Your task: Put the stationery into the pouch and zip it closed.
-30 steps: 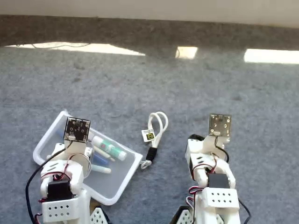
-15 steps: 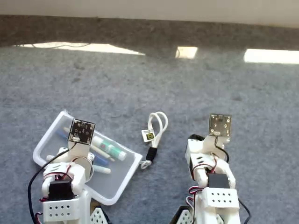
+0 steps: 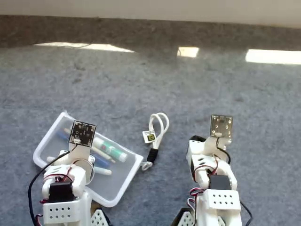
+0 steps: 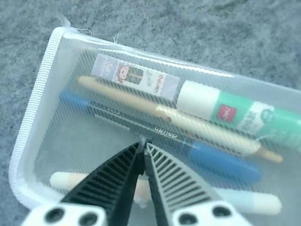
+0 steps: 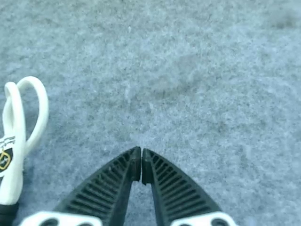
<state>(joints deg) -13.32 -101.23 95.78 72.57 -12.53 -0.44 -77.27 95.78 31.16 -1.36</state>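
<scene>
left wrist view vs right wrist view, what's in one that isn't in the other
Left wrist view: the mesh pouch, with an eraser, a pencil, a blue pen and a glue stick inside, under the left end effector, which is shut.
Right wrist view: a white looped cord lying beside the right end effector, which is shut over grey carpet.
Both: the grey carpet, and a shut end effector holding nothing.

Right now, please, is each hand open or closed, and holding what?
Left hand: closed, holding nothing, over the pouch.
Right hand: closed, holding nothing.
</scene>
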